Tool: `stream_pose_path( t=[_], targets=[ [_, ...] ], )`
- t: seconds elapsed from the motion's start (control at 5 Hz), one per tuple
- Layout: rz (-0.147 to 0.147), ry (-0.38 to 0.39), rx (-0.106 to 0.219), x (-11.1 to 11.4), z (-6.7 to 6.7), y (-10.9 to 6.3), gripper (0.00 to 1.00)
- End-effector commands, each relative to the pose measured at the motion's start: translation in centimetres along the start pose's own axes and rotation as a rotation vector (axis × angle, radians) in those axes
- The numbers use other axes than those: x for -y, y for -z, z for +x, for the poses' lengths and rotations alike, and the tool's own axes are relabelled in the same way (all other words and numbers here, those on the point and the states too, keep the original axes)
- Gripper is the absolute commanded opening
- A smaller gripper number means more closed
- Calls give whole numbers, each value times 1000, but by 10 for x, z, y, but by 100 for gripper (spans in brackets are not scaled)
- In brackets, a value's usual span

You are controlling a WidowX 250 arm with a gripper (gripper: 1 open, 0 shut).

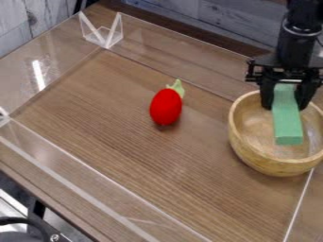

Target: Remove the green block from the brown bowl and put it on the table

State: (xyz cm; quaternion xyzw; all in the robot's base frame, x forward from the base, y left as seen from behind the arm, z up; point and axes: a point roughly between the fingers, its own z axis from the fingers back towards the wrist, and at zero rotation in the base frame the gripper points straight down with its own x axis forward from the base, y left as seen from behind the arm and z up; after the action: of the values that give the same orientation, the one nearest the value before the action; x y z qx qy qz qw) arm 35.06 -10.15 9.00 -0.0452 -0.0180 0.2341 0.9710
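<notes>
Above the brown bowl [274, 142], hand [285, 86] pointing straight down, clamped on the green block's [289, 121] top

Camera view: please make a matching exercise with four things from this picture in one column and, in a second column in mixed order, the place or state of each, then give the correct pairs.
Things:
1. green block
2. brown bowl
3. red strawberry toy
4. gripper

Places or states:
A. lies alone on the table, left of the bowl
B. shut on the block's upper end, pointing down
C. hangs tilted, its lower end inside the bowl
D. stands on the table near the right edge

Pairs: 1-C, 2-D, 3-A, 4-B
</notes>
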Motion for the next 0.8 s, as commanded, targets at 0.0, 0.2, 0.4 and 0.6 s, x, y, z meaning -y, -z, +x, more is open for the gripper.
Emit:
stream_pose_path(
  t=[0.0,0.2,0.4,0.6],
  targets=[
    [-61,-7,63,0,5,-34,0],
    [-79,-11,74,-4,3,-46,0],
    [-117,-13,91,-15,-1,-66,0],
    [-141,-18,105,-28,-7,-78,0]
  ],
)
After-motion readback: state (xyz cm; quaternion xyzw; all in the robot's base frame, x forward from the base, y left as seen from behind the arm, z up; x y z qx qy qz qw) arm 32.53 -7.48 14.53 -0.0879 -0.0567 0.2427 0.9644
